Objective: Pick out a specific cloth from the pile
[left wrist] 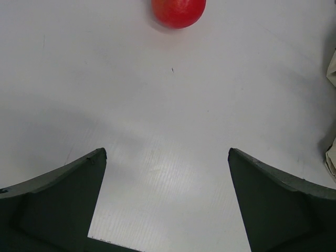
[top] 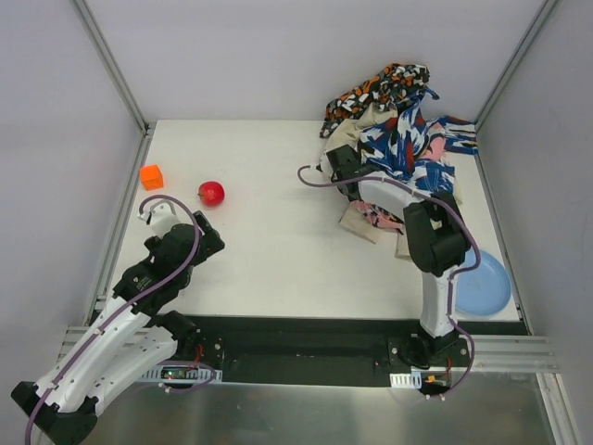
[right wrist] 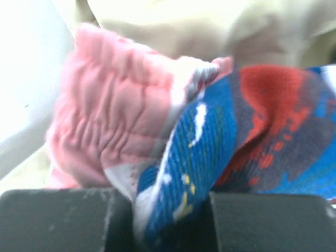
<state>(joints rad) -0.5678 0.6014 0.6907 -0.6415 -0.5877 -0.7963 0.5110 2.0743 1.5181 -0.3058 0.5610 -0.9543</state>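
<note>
The pile (top: 398,130) lies at the table's far right: a blue-white-pink patterned cloth (top: 408,144) on top, an orange-black-white print (top: 375,90) behind it and beige cloth (top: 361,222) at the near edge. The plain black cloth does not show clearly; it is hidden in the heap. My right gripper (top: 347,171) is at the pile's left side. In the right wrist view it (right wrist: 170,220) is shut on a fold of the patterned cloth (right wrist: 252,131), with beige cloth (right wrist: 210,21) behind. My left gripper (left wrist: 167,157) is open and empty over bare table.
A red apple (top: 211,193) lies just beyond the left gripper and shows at the top of the left wrist view (left wrist: 178,11). An orange cube (top: 151,176) sits at the far left edge. A blue plate (top: 486,283) is at the near right, beside the right arm.
</note>
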